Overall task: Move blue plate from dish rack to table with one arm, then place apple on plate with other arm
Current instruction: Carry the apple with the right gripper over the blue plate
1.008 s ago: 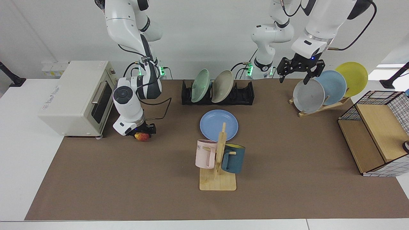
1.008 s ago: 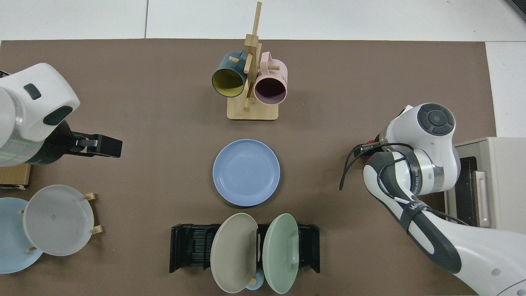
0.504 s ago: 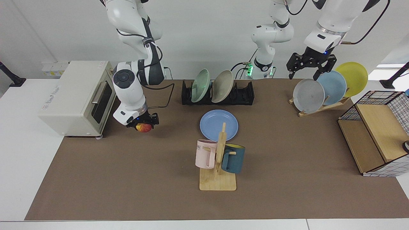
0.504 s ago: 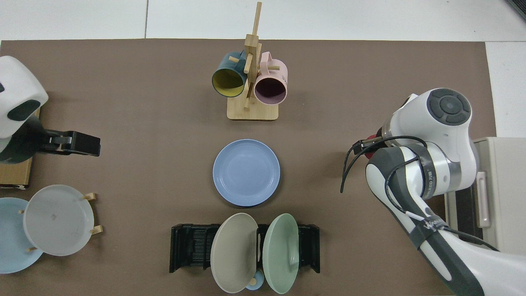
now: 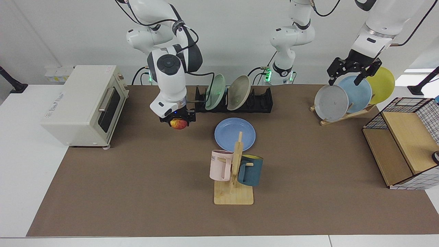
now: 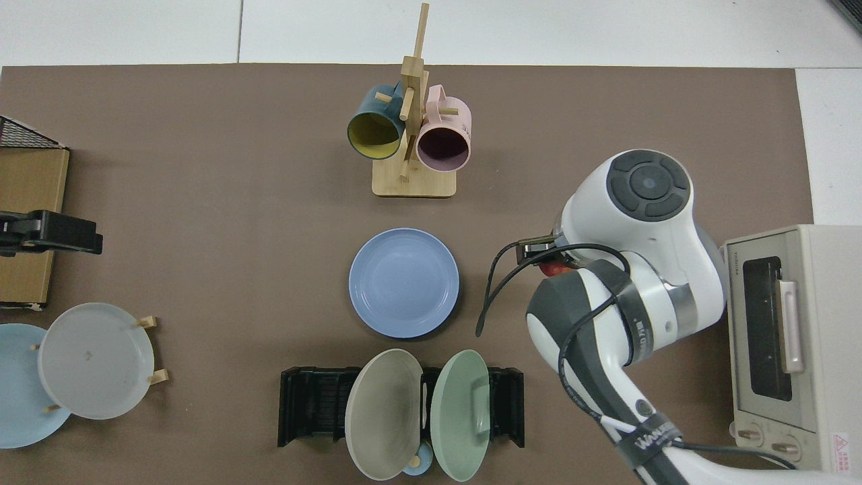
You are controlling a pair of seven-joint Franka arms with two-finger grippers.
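Observation:
The blue plate (image 5: 235, 133) (image 6: 404, 281) lies flat on the brown mat of the table (image 5: 137, 192), in front of the black dish rack (image 5: 261, 101) (image 6: 311, 407). That rack holds a green and a beige plate upright. My right gripper (image 5: 177, 122) hangs above the mat just left of the blue plate in the facing view, shut on the apple (image 5: 178, 124). In the top view the arm hides most of the apple (image 6: 553, 268). My left gripper (image 5: 344, 81) is open, high in front of the wooden plate stand, holding nothing.
A toaster oven (image 5: 82, 103) stands at the facing view's left. The mug tree (image 5: 235, 171) with a pink and a dark blue mug is just in front of the blue plate. A wooden stand (image 5: 343, 116) holds grey, sky-blue and yellow plates. A wire-and-wood box (image 5: 404, 144) sits at the right.
My right gripper lifted the apple off the mat near the oven and carried it toward the blue plate. My left gripper rose and drew away toward the wire-and-wood box.

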